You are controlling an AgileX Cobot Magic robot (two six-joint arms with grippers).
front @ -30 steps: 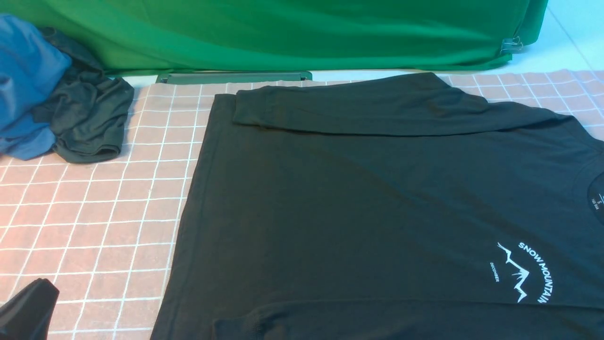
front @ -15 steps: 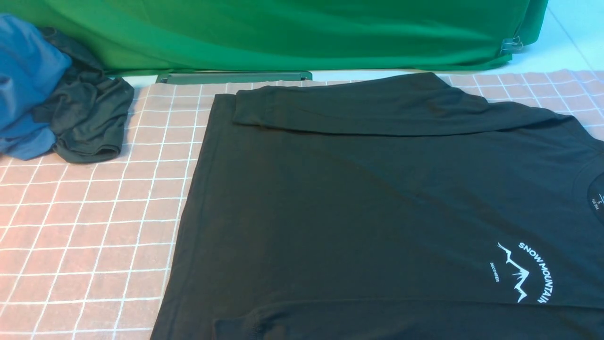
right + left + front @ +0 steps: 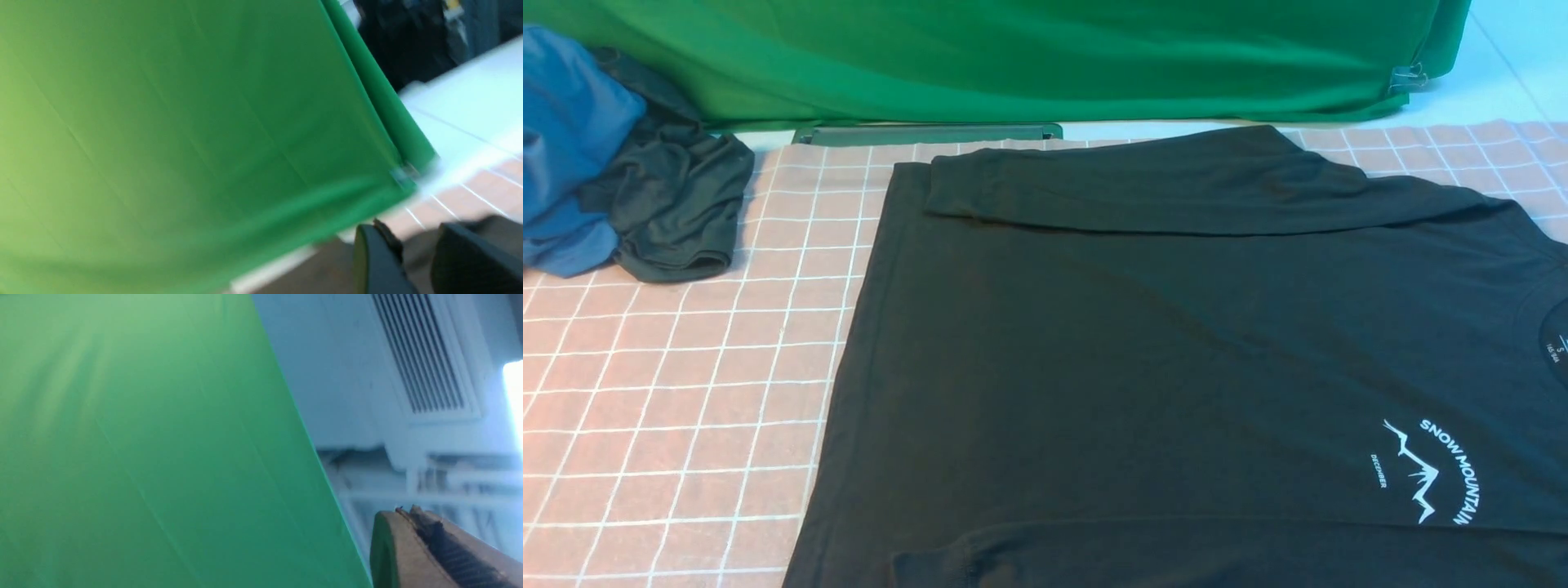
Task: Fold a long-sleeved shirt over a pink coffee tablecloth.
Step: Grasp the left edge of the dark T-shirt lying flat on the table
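Observation:
The black long-sleeved shirt (image 3: 1176, 343) lies flat on the pink coffee tablecloth (image 3: 686, 384), filling the middle and right of the front view. Its far sleeve (image 3: 1160, 184) is folded across the body, and the near sleeve (image 3: 1176, 555) lies along the bottom edge. The white mountain print (image 3: 1429, 469) faces up. Neither gripper shows in the front view. My left gripper (image 3: 408, 510) is shut and empty, aimed at the green backdrop and the room beyond. My right gripper (image 3: 410, 230) is open with nothing between its fingers; a blurred part of the shirt (image 3: 490, 228) and tablecloth (image 3: 482, 188) lies beyond it.
A blue garment (image 3: 564, 147) and a smaller dark grey-green garment (image 3: 674, 212) are heaped at the far left. The green backdrop cloth (image 3: 1013, 57) hangs along the back, with a green bar (image 3: 927, 133) at its foot and a metal clip (image 3: 1409, 77) at its right.
A dark gripper tip at the front view's lower left corner a second ago has left that view. The shirt has not moved.

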